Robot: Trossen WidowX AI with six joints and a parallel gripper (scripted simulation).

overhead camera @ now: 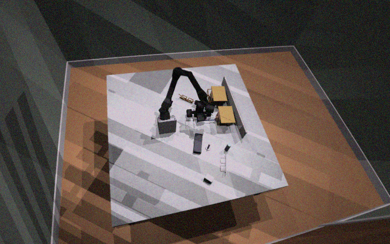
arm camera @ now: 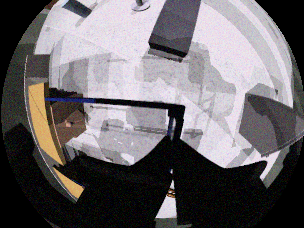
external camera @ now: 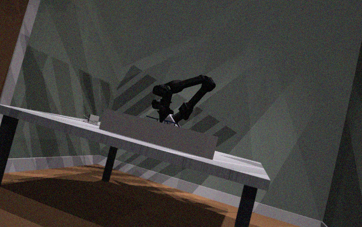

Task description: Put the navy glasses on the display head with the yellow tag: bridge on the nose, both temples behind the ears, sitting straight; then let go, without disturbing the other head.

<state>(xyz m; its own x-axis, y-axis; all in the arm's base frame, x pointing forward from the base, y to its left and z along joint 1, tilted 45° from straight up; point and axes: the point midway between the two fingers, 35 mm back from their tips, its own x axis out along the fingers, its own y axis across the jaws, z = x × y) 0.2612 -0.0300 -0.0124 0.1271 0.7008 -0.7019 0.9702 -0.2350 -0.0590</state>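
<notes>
Over the pale tabletop (overhead camera: 135, 178) (external camera: 240, 170) (arm camera: 220, 75), the gripper (overhead camera: 200, 119) (external camera: 161, 121) (arm camera: 170, 140) is clenching the navy glasses (overhead camera: 209, 120) (external camera: 170, 122) (arm camera: 135, 104), a temple extending sideways from its fingertips toward a yellow-topped block (overhead camera: 226, 114) (arm camera: 42, 125).

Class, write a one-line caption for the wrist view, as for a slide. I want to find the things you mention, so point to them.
The gripper (arm camera: 170, 140) grips the navy glasses (overhead camera: 211, 120) (external camera: 170, 122) (arm camera: 70, 100), one temple stretching toward a yellow-topped display head (overhead camera: 226, 114) (arm camera: 68, 122).
</notes>
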